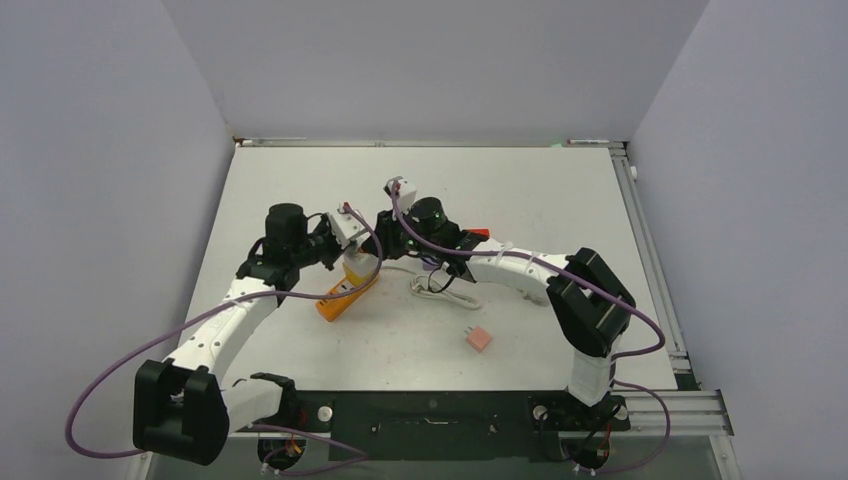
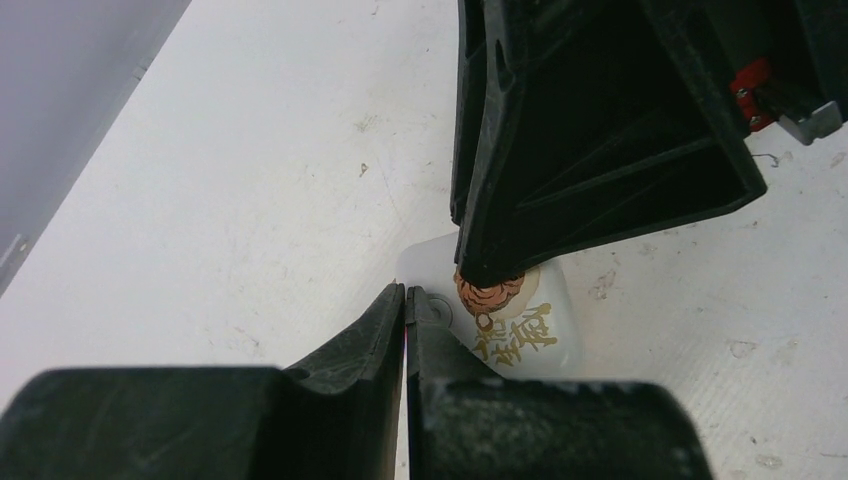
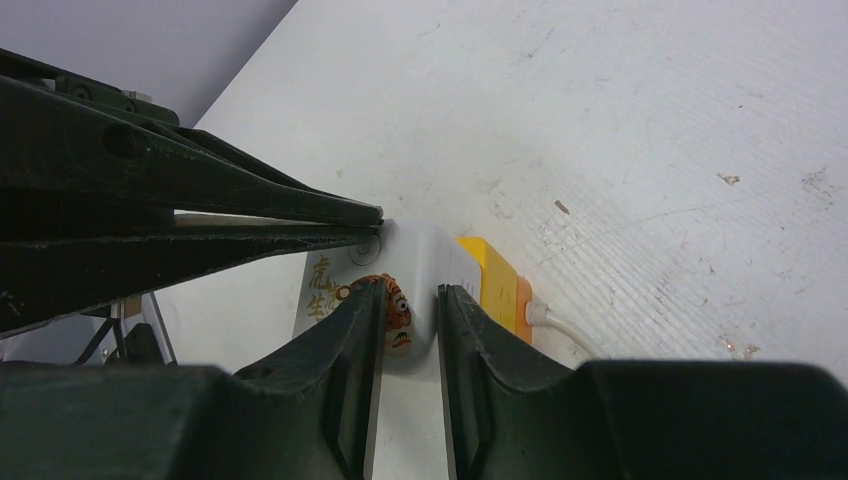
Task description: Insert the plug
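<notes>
1. The white plug (image 3: 425, 255), tiger-stickered, is held well above the surface (image 1: 560, 200), with the orange power strip (image 1: 345, 297) at its 7 o'clock.
2. Your right gripper (image 3: 412, 292) is clamped across its flat sides.
3. Your left gripper (image 2: 407, 292) is clenched, tips touching the plug's edge. Whether it pinches anything, you cannot tell.
4. Expect a light, rigid, glossy shell that may twist. Hold the broad faces and press straight.

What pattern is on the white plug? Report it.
Orange striped tiger with gold characters on the white plug; clearest in left wrist view.
</notes>
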You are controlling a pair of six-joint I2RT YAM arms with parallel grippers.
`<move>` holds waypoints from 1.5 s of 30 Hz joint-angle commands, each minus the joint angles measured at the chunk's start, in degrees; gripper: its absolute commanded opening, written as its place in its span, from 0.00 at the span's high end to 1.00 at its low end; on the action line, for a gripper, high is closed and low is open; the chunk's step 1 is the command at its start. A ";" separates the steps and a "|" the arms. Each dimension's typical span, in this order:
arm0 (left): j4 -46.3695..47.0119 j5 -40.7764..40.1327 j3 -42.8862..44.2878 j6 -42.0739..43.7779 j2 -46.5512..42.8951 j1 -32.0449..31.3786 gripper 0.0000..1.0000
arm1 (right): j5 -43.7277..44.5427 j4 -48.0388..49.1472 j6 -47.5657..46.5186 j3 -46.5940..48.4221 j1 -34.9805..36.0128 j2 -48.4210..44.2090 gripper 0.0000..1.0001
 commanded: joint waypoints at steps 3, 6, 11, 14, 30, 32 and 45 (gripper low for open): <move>-18.50 -8.28 -6.76 3.83 5.33 -1.28 0.99 | 2.63 -11.64 -2.65 -5.65 1.45 4.12 0.77; -19.02 -9.19 -7.59 5.67 5.45 -1.29 0.99 | 2.25 -11.64 -2.81 -5.43 1.41 3.99 0.77; -20.29 -9.84 -9.26 9.04 4.22 -1.50 1.00 | 2.26 -15.14 -3.94 -2.38 2.62 4.02 0.77; -20.55 -10.53 -10.07 10.37 3.58 -1.55 1.00 | 3.49 -16.05 -3.92 -1.81 3.40 3.75 0.77; -19.29 -15.05 -16.29 14.80 0.65 -4.90 1.00 | 12.64 -19.88 -3.60 -4.24 6.41 2.81 0.78; -18.77 -15.74 -16.40 14.57 0.90 -5.59 1.00 | 13.26 -20.13 -3.80 -4.86 6.41 2.74 0.78; -19.41 -16.45 -11.02 7.93 0.05 -6.33 0.69 | 11.73 -21.87 -3.54 1.38 6.18 2.73 0.49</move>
